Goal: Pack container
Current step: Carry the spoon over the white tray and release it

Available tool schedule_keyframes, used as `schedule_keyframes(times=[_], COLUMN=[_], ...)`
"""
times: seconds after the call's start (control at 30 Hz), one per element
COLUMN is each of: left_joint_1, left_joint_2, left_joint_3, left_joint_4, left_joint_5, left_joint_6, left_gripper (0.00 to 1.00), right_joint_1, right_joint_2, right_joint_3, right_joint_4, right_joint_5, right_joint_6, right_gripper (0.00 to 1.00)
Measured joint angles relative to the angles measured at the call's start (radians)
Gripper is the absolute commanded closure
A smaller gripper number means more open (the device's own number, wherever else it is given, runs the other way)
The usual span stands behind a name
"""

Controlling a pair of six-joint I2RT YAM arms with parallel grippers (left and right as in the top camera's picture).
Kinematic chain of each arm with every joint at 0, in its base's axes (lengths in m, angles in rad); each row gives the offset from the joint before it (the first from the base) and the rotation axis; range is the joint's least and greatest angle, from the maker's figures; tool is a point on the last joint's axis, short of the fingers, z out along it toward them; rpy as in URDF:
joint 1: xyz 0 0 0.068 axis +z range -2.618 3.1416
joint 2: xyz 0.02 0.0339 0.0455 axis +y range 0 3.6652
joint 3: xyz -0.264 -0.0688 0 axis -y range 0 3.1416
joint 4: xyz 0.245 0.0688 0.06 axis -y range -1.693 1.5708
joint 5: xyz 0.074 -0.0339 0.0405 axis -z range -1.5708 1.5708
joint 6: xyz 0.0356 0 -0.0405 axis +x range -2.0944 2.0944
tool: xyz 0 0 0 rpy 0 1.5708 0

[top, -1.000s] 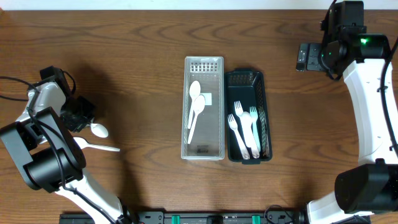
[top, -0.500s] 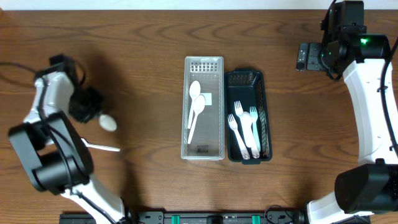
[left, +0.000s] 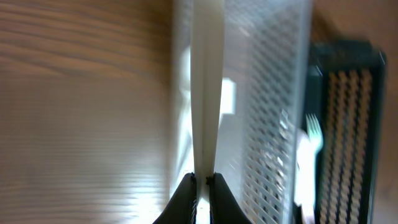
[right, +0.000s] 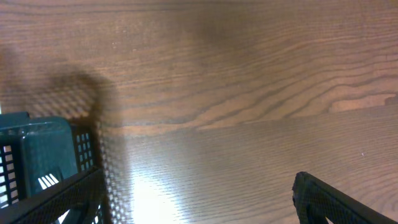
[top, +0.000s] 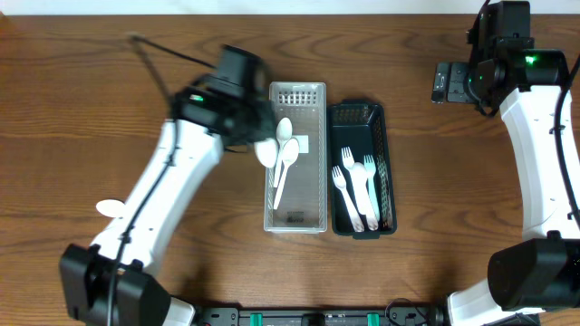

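While my left gripper point(left: 201, 182) is pinched tight on the handle of a white plastic spoon point(left: 207, 81), the spoon's bowl hangs at the left rim of the clear plastic tray point(top: 311, 186), about a third of the way down its length. From overhead my arm is blurred, so I cannot tell whether the bowl touches the rim. My wrist view shows the handle running straight up from my fingertips along the tray's left wall.

Two white spoons point(top: 284, 129) already lie inside that tray, bowls toward the far end. Touching the tray's right side stands a dark green basket point(top: 355, 116) holding three white forks point(top: 355, 190), tines pointing away from me.

My right gripper point(right: 199, 177) has its fingers spread wide with nothing between them. It hangs over the bare wooden table point(top: 91, 54), near the far right corner of the basket.

A small white rounded piece point(top: 109, 207) lies on the table beside my left arm; I cannot tell what it is.
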Motion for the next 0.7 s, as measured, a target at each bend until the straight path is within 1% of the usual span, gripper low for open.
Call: schedule_keyframes(times=[0.07, 0.17, 0.2, 0.23, 0.27, 0.3, 0.37, 0.4, 0.6, 0.67, 0.7], left_joint_1=[-0.058, -0.105, -0.114, -0.119, -0.122, -0.123, -0.123, -0.123, -0.114, -0.098, -0.082], left_joint_2=[0.018, 0.048, 0.062, 0.078, 0.091, 0.1, 0.116, 0.12, 0.113, 0.088, 0.065], left_joint_3=[-0.004, -0.006, -0.006, -0.006, -0.008, -0.008, -0.011, -0.011, -0.011, -0.011, -0.011], left_joint_4=[0.008, 0.008, 0.009, 0.009, 0.008, 0.007, 0.005, 0.005, 0.0, -0.003, -0.008], left_joint_5=[-0.002, -0.006, -0.009, -0.01, -0.013, -0.014, -0.02, -0.022, -0.027, -0.032, -0.044], left_joint_6=[0.0, 0.0, 0.0, 0.003, 0.002, 0.007, 0.005, 0.004, 0.013, 0.026, 0.03], left_gripper=[0.94, 0.94, 0.89, 0.78, 0.6, 0.53, 0.46, 0.44, 0.43, 0.42, 0.4], right_joint_1=[0.0, 0.0, 0.0, 0.0, 0.0, 0.0, 0.0, 0.0, 0.0, 0.0, 0.0], right_joint_2=[0.0, 0.0, 0.0, 0.0, 0.0, 0.0, 0.0, 0.0, 0.0, 0.0, 0.0], right_joint_3=[0.0, 0.0, 0.0, 0.0, 0.0, 0.0, 0.0, 0.0, 0.0, 0.0, 0.0], right_joint_4=[0.0, 0.0, 0.0, 0.0, 0.0, 0.0, -0.002, -0.002, -0.003, -0.003, -0.003], right_joint_5=[0.0, 0.0, 0.0, 0.0, 0.0, 0.0, 0.0, 0.0, 0.0, 0.0, 0.0], right_joint_6=[0.0, 0.0, 0.0, 0.0, 0.0, 0.0, 0.0, 0.0, 0.0, 0.0, 0.0], right_gripper=[0.01, 0.01, 0.01, 0.01, 0.01, 0.01, 0.01, 0.01, 0.01, 0.01, 0.01])
